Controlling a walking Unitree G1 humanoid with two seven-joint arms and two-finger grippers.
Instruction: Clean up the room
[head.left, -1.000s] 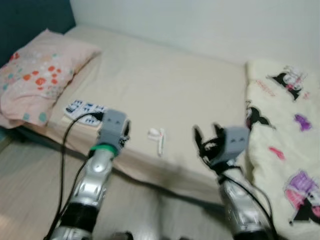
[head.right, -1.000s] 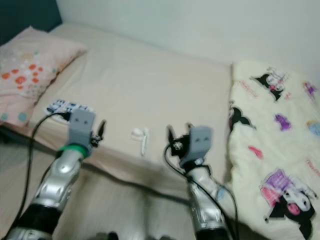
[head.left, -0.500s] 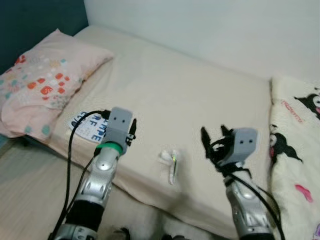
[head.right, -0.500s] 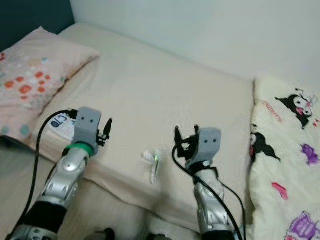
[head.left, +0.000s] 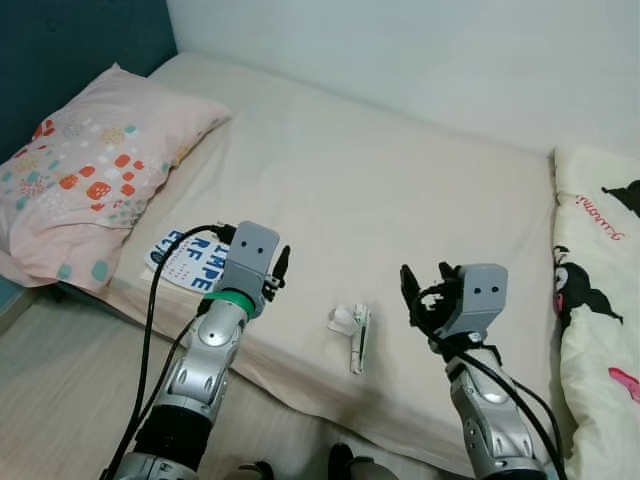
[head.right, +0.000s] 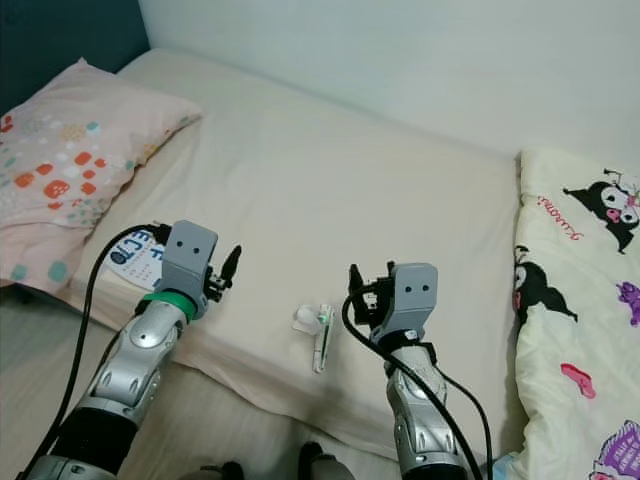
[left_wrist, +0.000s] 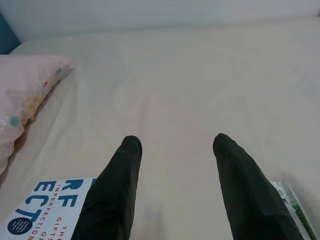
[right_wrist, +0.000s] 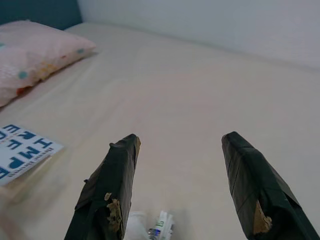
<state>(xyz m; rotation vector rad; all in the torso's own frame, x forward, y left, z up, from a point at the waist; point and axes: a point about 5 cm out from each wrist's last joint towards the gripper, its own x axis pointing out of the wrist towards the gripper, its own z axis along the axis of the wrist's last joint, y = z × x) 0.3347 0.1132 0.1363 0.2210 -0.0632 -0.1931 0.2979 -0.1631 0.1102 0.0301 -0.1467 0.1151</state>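
Note:
A small white wrapper with a green-marked stick (head.left: 352, 328) lies near the front edge of the cream bed (head.left: 380, 190). A white book with blue letters (head.left: 190, 260) rests at the bed's front left, beside a pink patterned pillow (head.left: 90, 170). My left gripper (head.left: 280, 268) hovers open just right of the book. My right gripper (head.left: 420, 290) is open too, raised a little right of the wrapper. The wrapper (right_wrist: 155, 226) peeks between the right fingers (right_wrist: 112, 185), and the book (left_wrist: 35, 207) shows beside the left fingers (left_wrist: 117, 190).
A cream blanket with cartoon prints (head.left: 598, 290) covers the bed's right end. A dark blue headboard (head.left: 60, 50) stands at the left and a white wall (head.left: 420, 50) runs behind. Pale wooden floor (head.left: 60, 400) lies before the bed.
The camera has come nearer and swung left, so the blanket slid right. Both grippers now sit farther in from the bed's front edge, either side of the wrapper.

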